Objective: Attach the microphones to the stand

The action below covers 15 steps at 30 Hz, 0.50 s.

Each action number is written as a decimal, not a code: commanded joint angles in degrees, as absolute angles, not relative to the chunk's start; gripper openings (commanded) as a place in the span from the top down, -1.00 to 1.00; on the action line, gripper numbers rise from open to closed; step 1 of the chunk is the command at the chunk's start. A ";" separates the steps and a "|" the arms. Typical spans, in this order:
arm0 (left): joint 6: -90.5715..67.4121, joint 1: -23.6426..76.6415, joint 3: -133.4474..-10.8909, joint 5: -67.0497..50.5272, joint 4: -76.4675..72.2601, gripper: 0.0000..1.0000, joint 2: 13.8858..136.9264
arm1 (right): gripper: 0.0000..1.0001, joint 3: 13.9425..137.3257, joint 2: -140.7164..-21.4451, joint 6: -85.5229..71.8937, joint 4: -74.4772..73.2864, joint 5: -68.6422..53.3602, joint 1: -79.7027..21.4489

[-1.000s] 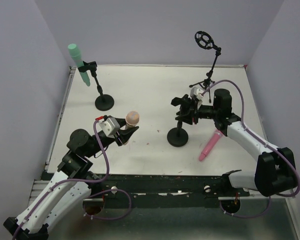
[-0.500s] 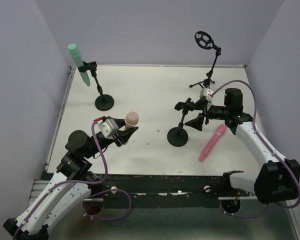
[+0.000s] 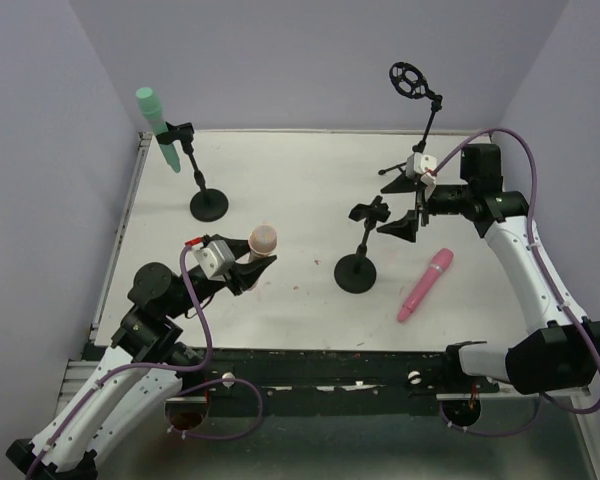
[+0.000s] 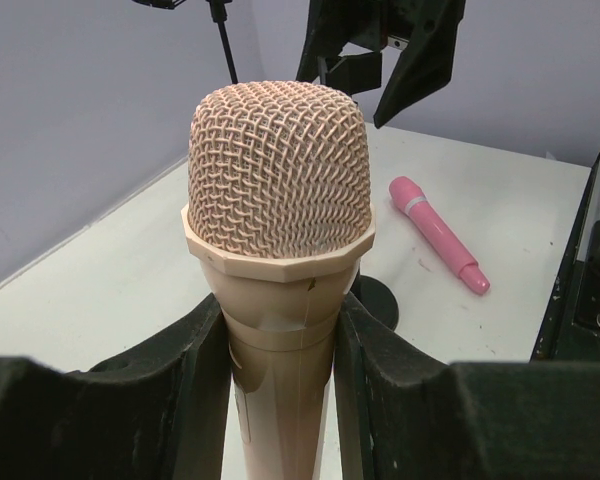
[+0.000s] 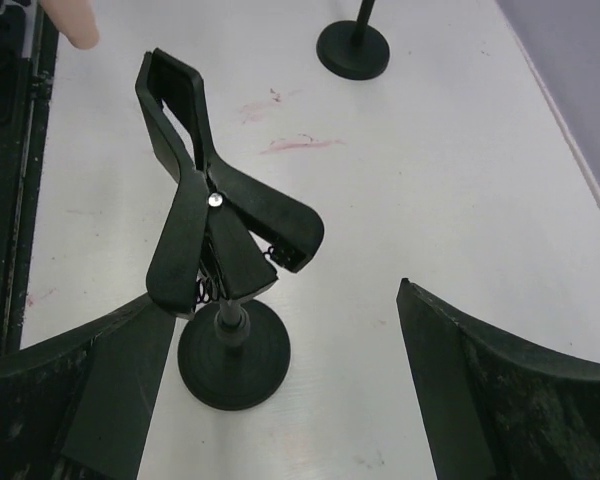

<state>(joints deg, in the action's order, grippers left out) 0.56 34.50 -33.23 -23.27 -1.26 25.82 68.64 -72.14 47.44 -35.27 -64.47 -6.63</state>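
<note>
Peach mic (image 4: 278,190) roughly upright, head up, handle clamped in my left gripper (image 4: 280,335), my right gripper (image 5: 285,300) spread wide by clip stand (image 5: 215,215).

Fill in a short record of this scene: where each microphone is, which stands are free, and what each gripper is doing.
green microphone: clipped into the left stand
peach microphone: held between the fingers of the left gripper
pink microphone: lying on the table, nothing touching it
middle stand: clip empty
back stand: ring holder empty
right gripper: open, empty, close to the middle stand's clip
</note>
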 commanded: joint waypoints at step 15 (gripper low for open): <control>0.26 34.19 -32.87 -26.72 -3.43 0.99 25.84 | -0.96 82.88 -81.30 61.52 -60.72 -75.85 -7.65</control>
